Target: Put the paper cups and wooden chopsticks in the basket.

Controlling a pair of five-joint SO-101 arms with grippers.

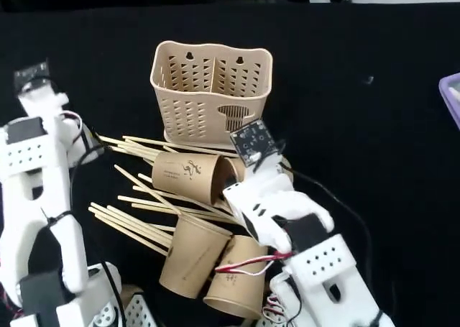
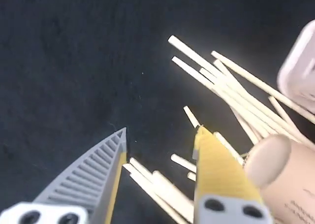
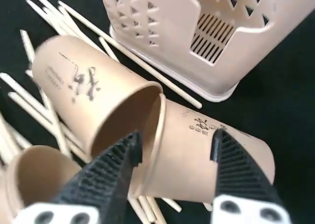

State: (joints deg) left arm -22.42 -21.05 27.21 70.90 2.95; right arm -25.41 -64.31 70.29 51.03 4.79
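Several tan cups [image 1: 188, 176] w/ dark print

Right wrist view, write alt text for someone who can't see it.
An open black claw hangs over two cups lying on their sides, mouths together, on a black table. Chopsticks lie scattered around them, and a beige basket stands just beyond.

Soft, even overhead light in the high view leaves hardly any shadow on the matte black tabletop [image 1: 388, 183]. In the left wrist view the thin pale wooden chopsticks [image 2: 227, 88] glare almost white; in the right wrist view shade fills the mouth of the tipped brown paper cup [image 3: 74, 79].
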